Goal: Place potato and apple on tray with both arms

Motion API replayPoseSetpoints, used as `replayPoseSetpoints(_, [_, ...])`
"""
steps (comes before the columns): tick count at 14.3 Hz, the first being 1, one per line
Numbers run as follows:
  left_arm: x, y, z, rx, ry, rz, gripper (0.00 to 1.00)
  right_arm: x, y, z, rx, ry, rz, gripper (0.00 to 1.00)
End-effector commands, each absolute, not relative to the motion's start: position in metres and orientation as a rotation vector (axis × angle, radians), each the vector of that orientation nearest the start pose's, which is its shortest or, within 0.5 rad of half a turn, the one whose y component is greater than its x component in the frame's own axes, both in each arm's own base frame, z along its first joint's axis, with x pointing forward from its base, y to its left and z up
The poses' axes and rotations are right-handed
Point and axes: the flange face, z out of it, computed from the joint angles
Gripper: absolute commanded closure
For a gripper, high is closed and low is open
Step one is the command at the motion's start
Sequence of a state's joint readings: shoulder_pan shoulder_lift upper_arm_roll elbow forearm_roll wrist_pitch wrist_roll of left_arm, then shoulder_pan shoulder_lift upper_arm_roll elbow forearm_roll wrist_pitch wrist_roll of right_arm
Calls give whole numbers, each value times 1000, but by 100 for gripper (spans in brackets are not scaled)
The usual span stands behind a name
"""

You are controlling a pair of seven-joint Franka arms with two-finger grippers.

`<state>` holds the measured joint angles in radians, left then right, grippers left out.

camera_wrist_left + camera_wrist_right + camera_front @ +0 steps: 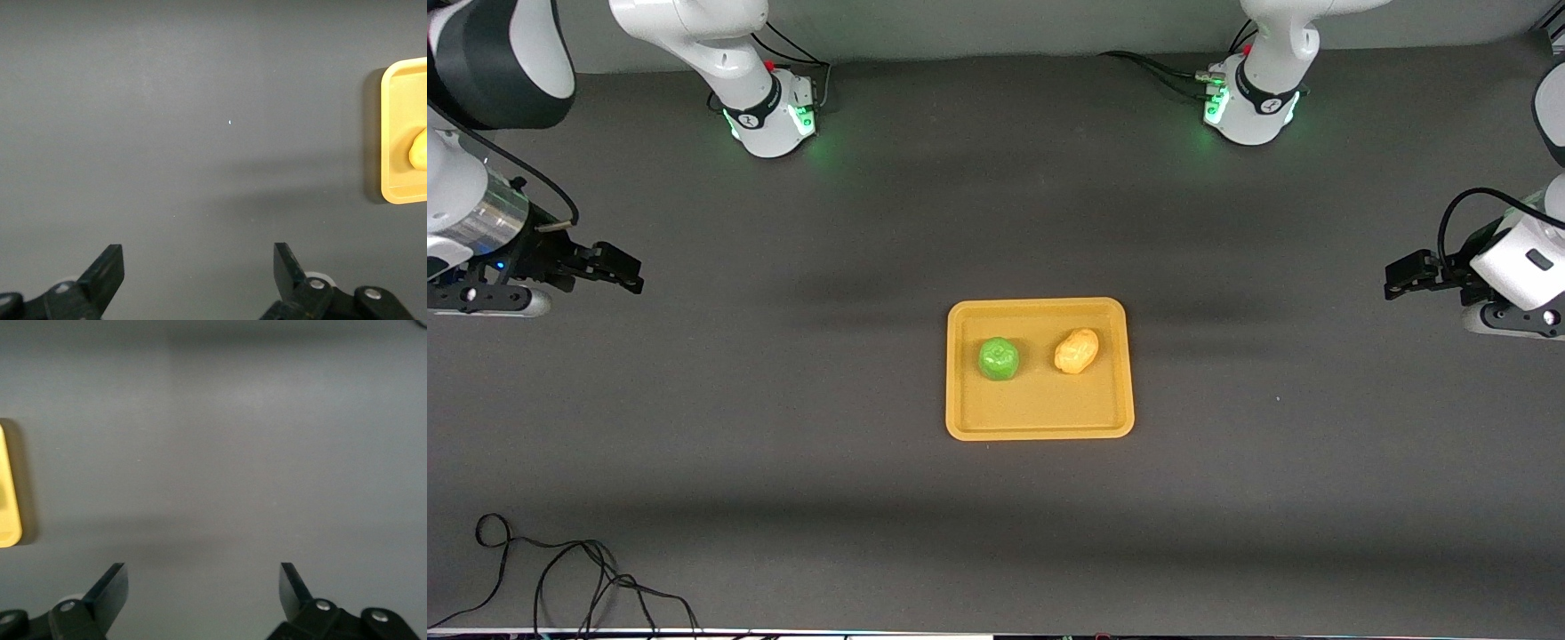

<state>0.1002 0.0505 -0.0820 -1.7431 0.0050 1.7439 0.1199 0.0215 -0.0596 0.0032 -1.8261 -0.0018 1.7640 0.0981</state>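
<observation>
The right gripper (633,271) hangs over bare table (783,498) at the right arm's end, fingers (110,590) spread wide and holding nothing. Mid-table, the green apple (998,358) and the potato (1076,351) sit side by side on the yellow-orange tray (1040,418), not touching, potato toward the left arm's end. The left gripper (1396,276) hangs over its own end, fingers (288,267) wide and holding nothing too.

A loose black cable (560,578) lies coiled on the dark grey table (783,462), near the front camera.

No legible text or labels anywhere.
</observation>
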Motion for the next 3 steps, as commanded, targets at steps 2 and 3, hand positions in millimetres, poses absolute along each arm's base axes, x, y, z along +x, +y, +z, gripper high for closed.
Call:
replayPoseSetpoints(2, [568,12,532,-3139,184,55,0,533,24,561,-3092,141,-16,0])
replayPoseSetpoints(3, [568,12,532,-3139,184,57,0,532,25,564,-3090,172,-27,0])
